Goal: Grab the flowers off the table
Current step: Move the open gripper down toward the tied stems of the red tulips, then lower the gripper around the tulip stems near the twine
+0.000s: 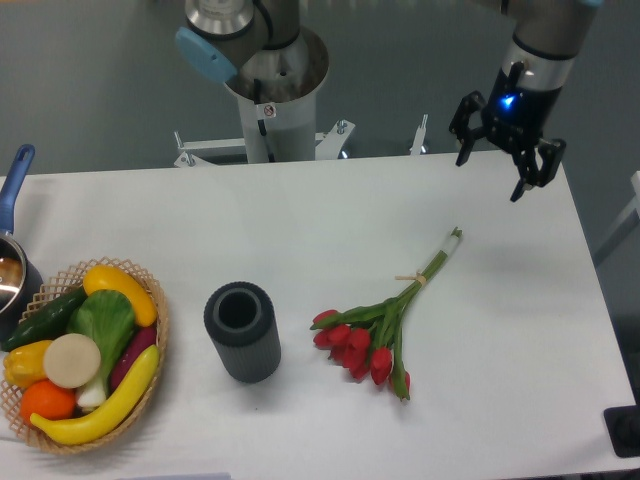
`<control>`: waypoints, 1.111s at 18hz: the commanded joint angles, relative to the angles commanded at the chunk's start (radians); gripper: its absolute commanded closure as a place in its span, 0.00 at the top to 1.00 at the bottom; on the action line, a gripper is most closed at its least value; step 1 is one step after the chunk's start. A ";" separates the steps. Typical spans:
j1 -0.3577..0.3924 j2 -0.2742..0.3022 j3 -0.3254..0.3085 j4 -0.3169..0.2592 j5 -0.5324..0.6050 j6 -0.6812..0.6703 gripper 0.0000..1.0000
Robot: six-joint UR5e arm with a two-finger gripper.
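The flowers (385, 320), a bunch of red tulip buds with long green stems tied by a thin band, lie on the white table (300, 220) right of centre, buds toward the front, stem ends pointing to the back right. My gripper (492, 175) hangs in the air above the table's back right part, well beyond the stem ends. Its two black fingers are spread apart and hold nothing. A blue light glows on its wrist.
A dark grey cylindrical cup (241, 331) stands left of the flowers. A wicker basket of vegetables (80, 355) sits at the front left. A pot with a blue handle (12, 255) is at the left edge. The arm's base (272, 90) stands behind the table.
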 joint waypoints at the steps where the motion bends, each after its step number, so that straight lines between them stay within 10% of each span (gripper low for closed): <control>1: -0.006 -0.008 -0.006 0.000 0.000 -0.017 1.00; 20: -0.152 -0.229 -0.068 0.236 0.023 -0.278 1.00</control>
